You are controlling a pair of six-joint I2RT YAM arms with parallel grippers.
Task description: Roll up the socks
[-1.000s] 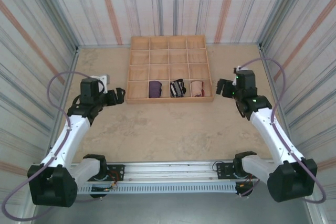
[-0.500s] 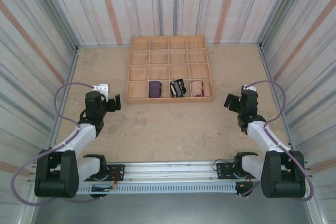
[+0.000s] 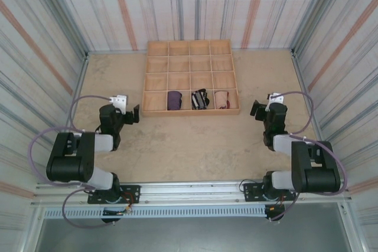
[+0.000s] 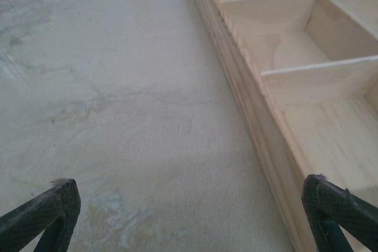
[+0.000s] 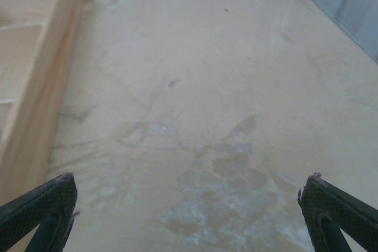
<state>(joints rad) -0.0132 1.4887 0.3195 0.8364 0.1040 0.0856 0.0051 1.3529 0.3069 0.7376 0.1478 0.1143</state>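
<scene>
Three rolled socks lie in the front row of the wooden compartment tray (image 3: 192, 111): a purple sock (image 3: 173, 100), a black-and-white striped sock (image 3: 201, 99) and a peach sock (image 3: 221, 99), each in its own cell. My left gripper (image 3: 132, 114) hovers low over the table just left of the tray's front corner, open and empty; its fingertips (image 4: 50, 205) stand far apart beside the tray wall (image 4: 260, 128). To the right of the tray my right gripper (image 3: 257, 109) is likewise open and empty, fingertips (image 5: 331, 202) spread over bare tabletop.
The tray's other cells (image 3: 183, 63) hold nothing. Striped walls close in the beige table (image 3: 189, 140) on three sides. Both arms are folded back near their bases at the front rail (image 3: 189, 193). The tray's edge (image 5: 41, 87) sits left of the right gripper.
Both arms have lowered their grippers beside the tray. Both grippers stayed open. The socks have not moved.
</scene>
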